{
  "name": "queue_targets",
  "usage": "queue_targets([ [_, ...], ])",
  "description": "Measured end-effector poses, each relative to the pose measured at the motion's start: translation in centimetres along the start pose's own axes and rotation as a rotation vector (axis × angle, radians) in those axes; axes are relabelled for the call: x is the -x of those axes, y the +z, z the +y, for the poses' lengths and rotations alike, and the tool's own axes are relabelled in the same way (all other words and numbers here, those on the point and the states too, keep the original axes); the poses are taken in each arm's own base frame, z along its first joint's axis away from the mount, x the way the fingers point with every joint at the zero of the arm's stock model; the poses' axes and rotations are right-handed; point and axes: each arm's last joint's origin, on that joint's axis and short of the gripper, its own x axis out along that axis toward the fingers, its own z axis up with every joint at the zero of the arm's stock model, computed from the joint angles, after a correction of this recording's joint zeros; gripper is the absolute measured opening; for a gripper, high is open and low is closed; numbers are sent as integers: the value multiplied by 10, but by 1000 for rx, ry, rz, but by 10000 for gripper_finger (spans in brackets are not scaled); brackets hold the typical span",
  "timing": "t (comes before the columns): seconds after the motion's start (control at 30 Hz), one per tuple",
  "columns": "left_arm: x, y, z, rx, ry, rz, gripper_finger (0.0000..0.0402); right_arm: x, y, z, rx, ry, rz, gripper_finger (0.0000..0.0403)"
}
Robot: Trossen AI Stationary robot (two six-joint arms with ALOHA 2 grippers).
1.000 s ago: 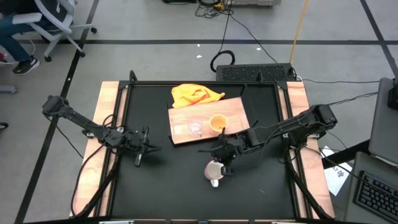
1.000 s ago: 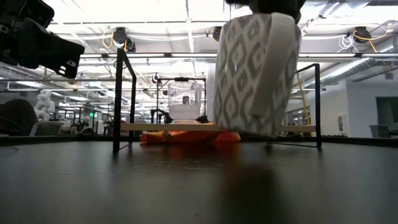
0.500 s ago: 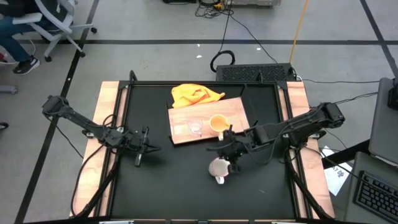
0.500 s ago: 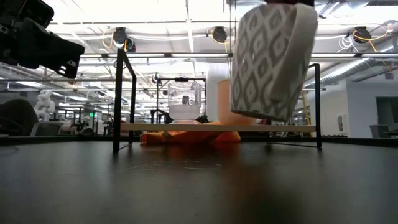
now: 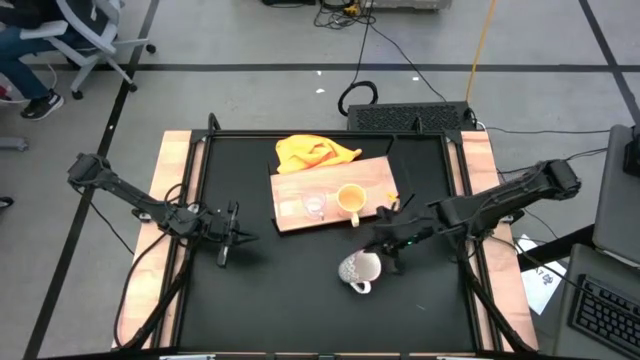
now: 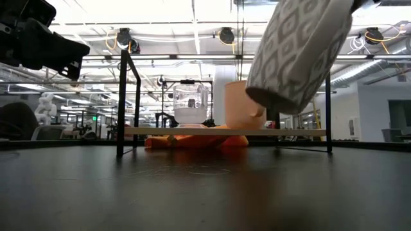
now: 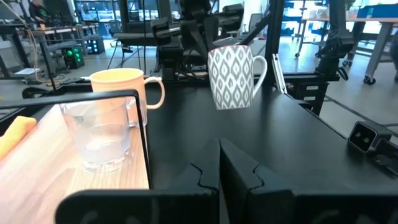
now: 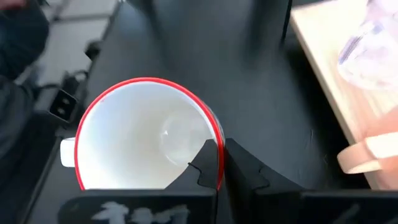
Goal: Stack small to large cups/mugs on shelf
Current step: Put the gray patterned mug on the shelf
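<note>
Holding the white mug [image 5: 358,269] by its rim, tilted, right gripper [image 5: 380,247] clamped; shelf [image 5: 295,188] lies up-left, yellow mug [image 5: 350,198] nearest; left gripper [image 5: 228,244] closed, empty.

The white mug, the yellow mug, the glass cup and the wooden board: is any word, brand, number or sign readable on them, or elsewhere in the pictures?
No readable text anywhere.
white mug: only a grey diamond pattern and a red rim, no lettering.
yellow mug: plain.
glass cup: plain.
wooden board: only grain.
Green glowing sign in the room behind: too small to read.
</note>
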Motion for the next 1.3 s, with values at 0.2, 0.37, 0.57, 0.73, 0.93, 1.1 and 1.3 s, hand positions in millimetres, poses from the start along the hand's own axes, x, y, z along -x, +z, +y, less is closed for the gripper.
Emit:
queue_targets([
  [0.2,0,0,0,11,0,-2,5,22,-24,-7,-25,36,-121,0],
  [0.37,0,1,0,6,0,-6,5,26,-39,-12,-42,30,-110,0],
  [0.57,0,2,0,12,0,-24,5,30,-49,-15,-40,24,-93,1],
  [0.73,0,2,0,25,0,-19,5,32,-51,-20,-37,-40,-57,1],
  [0.93,0,1,0,29,0,-7,6,44,-38,-34,-15,-152,16,1],
  [1.1,0,1,0,40,0,-8,5,66,-18,-43,18,-218,86,1],
  [1.3,0,1,0,36,0,-8,5,86,2,-54,60,-278,120,1],
])
